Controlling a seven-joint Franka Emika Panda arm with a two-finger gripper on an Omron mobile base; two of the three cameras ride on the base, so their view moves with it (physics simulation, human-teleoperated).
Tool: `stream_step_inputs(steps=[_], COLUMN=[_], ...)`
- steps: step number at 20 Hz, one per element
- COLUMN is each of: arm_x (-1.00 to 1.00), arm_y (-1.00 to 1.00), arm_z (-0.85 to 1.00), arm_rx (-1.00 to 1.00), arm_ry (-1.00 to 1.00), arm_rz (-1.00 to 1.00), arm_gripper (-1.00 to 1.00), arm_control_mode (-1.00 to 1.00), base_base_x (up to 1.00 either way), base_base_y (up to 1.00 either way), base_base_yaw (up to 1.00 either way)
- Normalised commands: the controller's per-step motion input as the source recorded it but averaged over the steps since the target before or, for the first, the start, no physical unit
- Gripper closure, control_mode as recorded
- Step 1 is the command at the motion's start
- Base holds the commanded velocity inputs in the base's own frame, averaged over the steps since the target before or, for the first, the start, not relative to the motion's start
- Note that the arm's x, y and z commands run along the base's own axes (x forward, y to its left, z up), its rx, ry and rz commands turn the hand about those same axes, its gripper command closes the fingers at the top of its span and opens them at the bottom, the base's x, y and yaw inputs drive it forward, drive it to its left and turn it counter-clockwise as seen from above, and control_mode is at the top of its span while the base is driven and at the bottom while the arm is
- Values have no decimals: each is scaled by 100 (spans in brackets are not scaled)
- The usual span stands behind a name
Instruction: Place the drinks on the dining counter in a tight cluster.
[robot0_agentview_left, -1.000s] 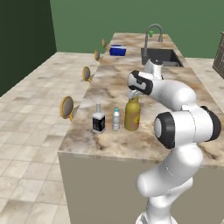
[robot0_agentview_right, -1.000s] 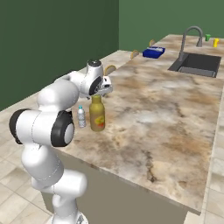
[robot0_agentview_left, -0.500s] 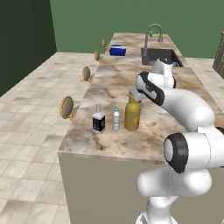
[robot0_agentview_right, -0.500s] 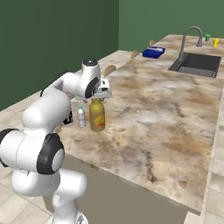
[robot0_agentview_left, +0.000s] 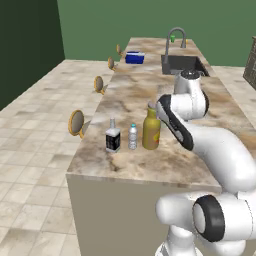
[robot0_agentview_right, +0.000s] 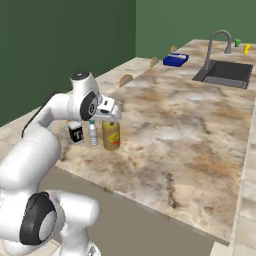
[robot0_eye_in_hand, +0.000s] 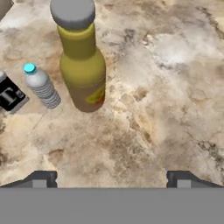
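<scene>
Hanging released just beside the amber bottle (robot0_agentview_left: 151, 129), the pincer (robot0_agentview_right: 111, 113) could bump it into the water bottle (robot0_agentview_left: 132, 137) on the bench (robot0_agentview_left: 165, 165).

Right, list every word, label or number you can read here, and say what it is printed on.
"T": large white letter on the small dark bottle, read in the right base view.
Amber-yellow bottle: an orange-red label patch, too blurred to read.
Water bottle: no readable text.
Blue box far along the counter: too small to tell.
</scene>
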Motion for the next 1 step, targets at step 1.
stream_step_inputs(steps=[1], arm_x=[-87], arm_y=[-4], arm_z=[21], arm_rx=[14], arm_ry=[-1], arm_rz=[-46], arm_gripper=[-100], arm_control_mode=[-100], base_base_x=[0], base_base_y=[0], base_base_yaw=[0])
